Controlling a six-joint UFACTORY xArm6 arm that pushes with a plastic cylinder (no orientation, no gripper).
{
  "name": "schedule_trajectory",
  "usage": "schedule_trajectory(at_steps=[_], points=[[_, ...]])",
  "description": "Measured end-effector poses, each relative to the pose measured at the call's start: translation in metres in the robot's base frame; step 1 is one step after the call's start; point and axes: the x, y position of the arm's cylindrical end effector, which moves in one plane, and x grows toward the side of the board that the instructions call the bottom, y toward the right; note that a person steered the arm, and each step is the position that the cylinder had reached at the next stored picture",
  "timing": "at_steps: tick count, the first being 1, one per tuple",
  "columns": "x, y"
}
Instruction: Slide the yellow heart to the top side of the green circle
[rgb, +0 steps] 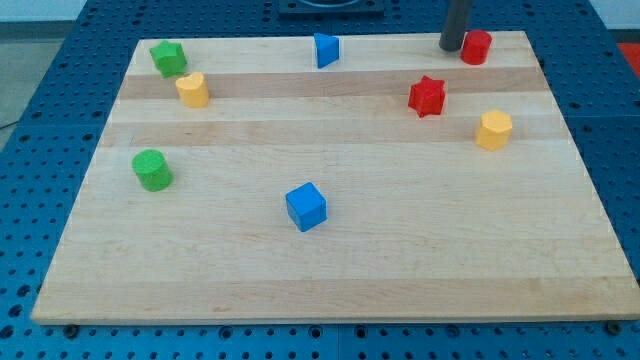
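Note:
The yellow heart (192, 89) lies near the view's top left of the wooden board (330, 270). The green circle (152, 170) lies below it, near the board's left edge, well apart from it. My tip (451, 47) is at the board's top edge on the view's right, just left of a red cylinder (476, 47) and far from both the heart and the circle.
A green star (168, 58) sits above-left of the yellow heart. A blue triangle (326, 49) is at top centre. A red star (427, 96) and a yellow hexagon (493, 130) lie on the right. A blue cube (306, 206) is near the centre bottom.

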Motion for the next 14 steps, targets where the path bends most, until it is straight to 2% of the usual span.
schedule_trajectory(at_steps=[1,2,4,5,6,7,9,10,11,12,14], points=[[0.028,-0.077],[0.037,-0.105],[0.037,-0.105],[0.059,-0.114],[0.106,-0.155],[0.109,-0.193],[0.061,-0.227],[0.060,-0.278],[0.088,-0.321],[0.100,-0.328],[0.052,-0.326]])
